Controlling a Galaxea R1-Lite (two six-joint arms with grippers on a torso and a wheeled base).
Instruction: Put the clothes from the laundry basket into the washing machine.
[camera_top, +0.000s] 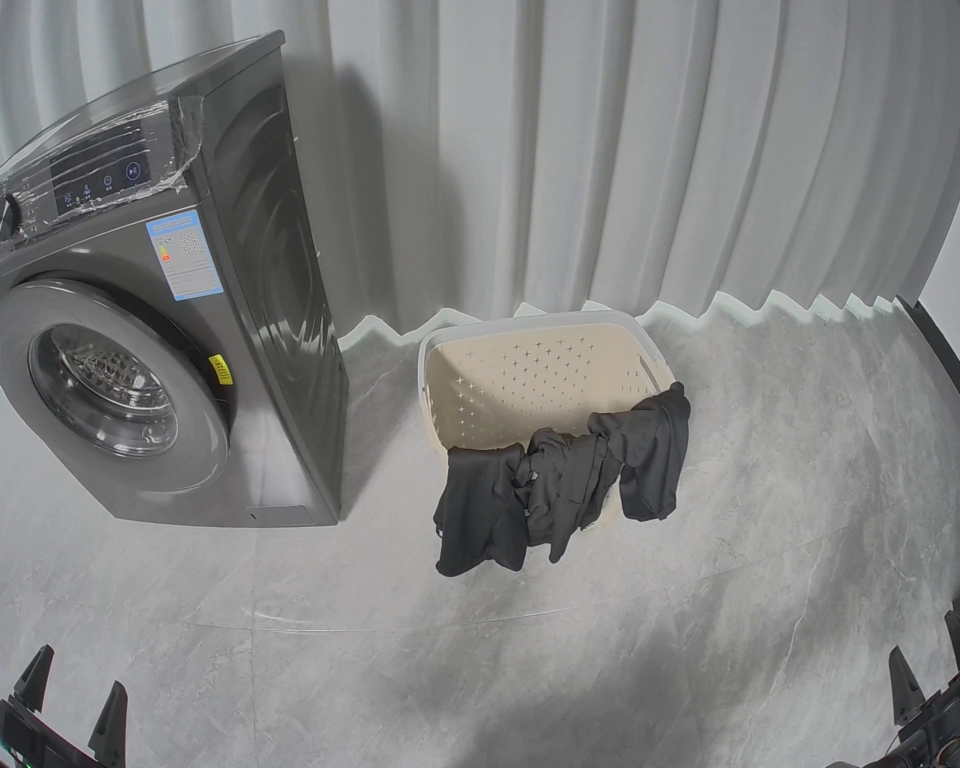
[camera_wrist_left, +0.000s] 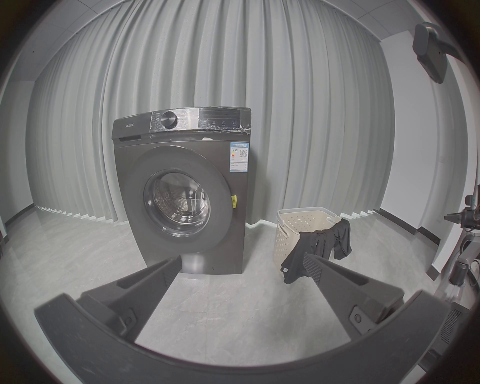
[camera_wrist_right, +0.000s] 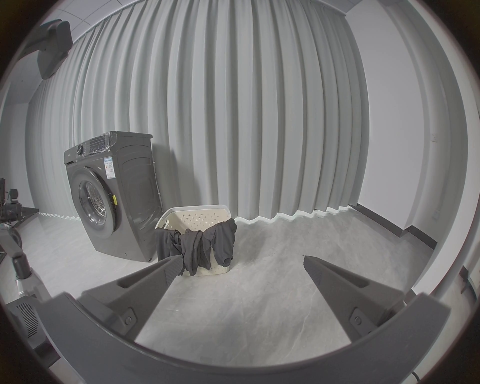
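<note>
The left tool (camera_top: 75, 690) and the right tool (camera_top: 925, 660) were held low at the near edge of the floor (camera_top: 700, 620). Each had its jaws spread wide, with nothing gripped. Both were well apart from the laundry basket (camera_top: 545, 375), so the step in hand was judged to be the approach.

The door (camera_top: 110, 395) of the washing machine (camera_top: 270, 300) was seen shut. It was judged that it should be opened before any garment was carried over.

A grasp on the bunched middle of the dark clothes (camera_top: 560, 480), at the rim, was advised, so that trailing ends would be lifted off the floor.

The basket stood by the floor's far edge, near the machine. The clothes were draped over its near rim, hanging outside. Nothing could be made out in the drum.
</note>
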